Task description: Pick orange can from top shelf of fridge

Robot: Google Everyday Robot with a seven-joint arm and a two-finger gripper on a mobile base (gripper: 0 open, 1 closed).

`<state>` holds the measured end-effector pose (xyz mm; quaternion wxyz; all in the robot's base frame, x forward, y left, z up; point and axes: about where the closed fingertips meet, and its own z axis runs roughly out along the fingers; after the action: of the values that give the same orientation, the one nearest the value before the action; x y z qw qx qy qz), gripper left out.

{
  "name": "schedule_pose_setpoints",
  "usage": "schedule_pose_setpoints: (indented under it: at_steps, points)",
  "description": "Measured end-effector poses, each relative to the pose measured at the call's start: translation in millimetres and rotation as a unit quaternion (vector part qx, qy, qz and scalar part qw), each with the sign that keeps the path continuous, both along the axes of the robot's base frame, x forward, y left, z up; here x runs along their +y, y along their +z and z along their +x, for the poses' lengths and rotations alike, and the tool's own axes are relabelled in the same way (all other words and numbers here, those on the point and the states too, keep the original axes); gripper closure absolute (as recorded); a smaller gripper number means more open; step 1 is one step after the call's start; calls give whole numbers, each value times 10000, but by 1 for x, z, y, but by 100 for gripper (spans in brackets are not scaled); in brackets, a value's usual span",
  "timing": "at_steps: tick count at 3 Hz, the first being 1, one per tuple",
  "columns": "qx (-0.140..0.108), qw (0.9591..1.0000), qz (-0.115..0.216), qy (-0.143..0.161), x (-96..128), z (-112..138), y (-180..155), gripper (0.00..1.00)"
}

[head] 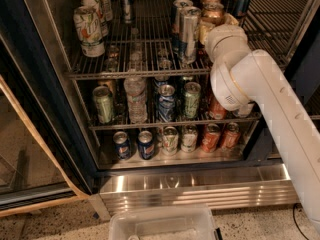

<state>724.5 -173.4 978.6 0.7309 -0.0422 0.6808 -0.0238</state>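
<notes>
The fridge (35, 84) stands open, with cans on wire racks. The orange can (213, 13), copper-coloured with a silver lid, stands at the right of the top shelf (140, 74), in a row with similar cans behind it. My white arm reaches in from the lower right. My gripper (221, 25) is at the end of the wrist, right against the orange can's front, and is mostly hidden by the wrist. A tall silver-and-blue can (189, 34) stands just left of it.
White-and-green cans (89, 31) stand at the top shelf's left. The middle shelf holds a water bottle (136, 96) and several cans; the bottom shelf holds more cans (211, 136). The glass door (20, 149) hangs open at left. A clear plastic bin (165, 224) sits on the floor below.
</notes>
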Motion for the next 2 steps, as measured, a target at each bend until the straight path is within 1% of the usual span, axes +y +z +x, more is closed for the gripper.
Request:
schedule_pose_setpoints:
  at_steps: [1,2]
  points:
    - [0,10000,0,0,0,0,0,100]
    - [-85,9998,-126,-85,-13,-19,5,100]
